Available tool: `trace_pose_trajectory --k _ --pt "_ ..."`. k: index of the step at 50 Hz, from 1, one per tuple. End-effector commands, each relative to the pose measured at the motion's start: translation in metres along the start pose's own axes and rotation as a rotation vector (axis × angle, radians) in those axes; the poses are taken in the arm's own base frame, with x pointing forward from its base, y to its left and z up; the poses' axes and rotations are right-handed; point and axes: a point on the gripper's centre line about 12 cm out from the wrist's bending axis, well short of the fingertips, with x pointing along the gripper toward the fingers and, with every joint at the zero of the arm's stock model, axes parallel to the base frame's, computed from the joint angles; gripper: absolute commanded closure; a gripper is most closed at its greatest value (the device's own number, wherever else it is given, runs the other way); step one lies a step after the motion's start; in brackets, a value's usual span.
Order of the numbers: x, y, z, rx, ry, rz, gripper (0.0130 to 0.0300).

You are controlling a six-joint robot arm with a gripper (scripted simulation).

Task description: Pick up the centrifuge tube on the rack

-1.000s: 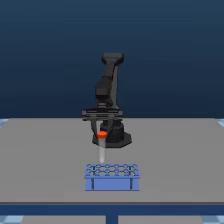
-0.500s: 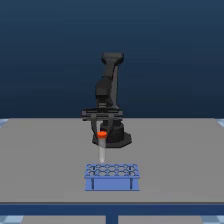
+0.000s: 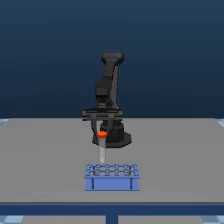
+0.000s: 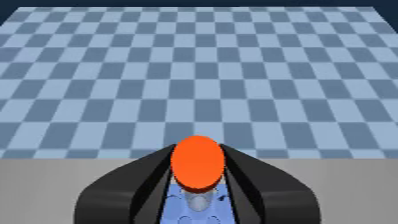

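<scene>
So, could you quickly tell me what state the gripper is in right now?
Gripper: closed on the centrifuge tube, at its orange cap, above the rack.

A grey table (image 3: 45, 150) is filling the lower half of the exterior view — flat and plain, its front edge running just above the bottom. Behind it a dark blue backdrop (image 3: 50, 55) is rising. In the wrist view, a blue checkered floor (image 4: 199, 75) is stretching away — beyond the table's edge.
</scene>
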Motion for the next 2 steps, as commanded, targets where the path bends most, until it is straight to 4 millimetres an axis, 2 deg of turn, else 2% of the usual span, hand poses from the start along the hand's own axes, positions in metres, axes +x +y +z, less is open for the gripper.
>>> trace_pose_trajectory --k 1,2 --pt "-0.0002 -0.0001 0.0005 0.0 -0.002 -0.001 0.03" --pt "-0.0002 -0.0001 0.0005 0.0 -0.002 -0.001 0.03"
